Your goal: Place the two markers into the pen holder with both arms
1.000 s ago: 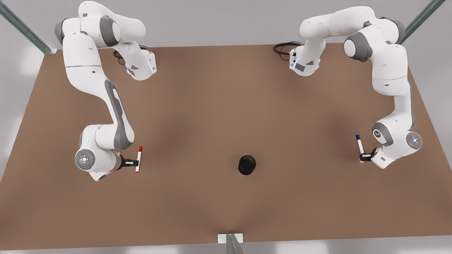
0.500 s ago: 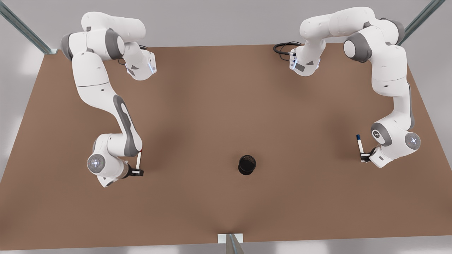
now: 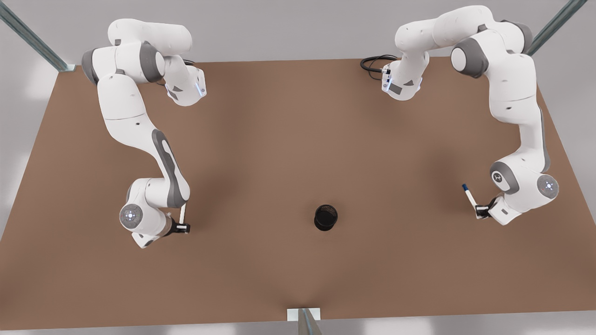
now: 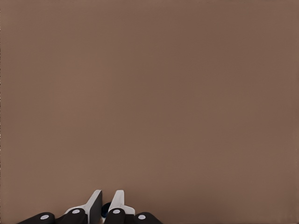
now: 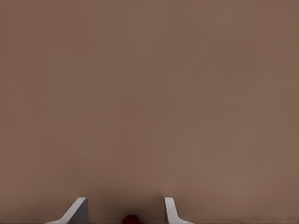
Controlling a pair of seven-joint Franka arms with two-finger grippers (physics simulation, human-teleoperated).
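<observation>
Two markers, one black pen holder [image 3: 326, 217] standing mid-table [image 3: 279, 139]. Left gripper [image 3: 482, 212] at the front view's right clamps the blue marker [image 3: 469, 196]; right gripper [image 3: 183, 228] straddles the red marker [image 3: 183, 213], fingers spread wider

On the table [image 3: 279, 139] the pen holder [image 3: 325, 217] stands between the two grippers, well apart from both, with one marker [image 3: 469, 196] between the left gripper's [image 3: 482, 213] fingers and the other marker [image 3: 183, 211] between the right gripper's [image 3: 184, 228] fingers.
</observation>
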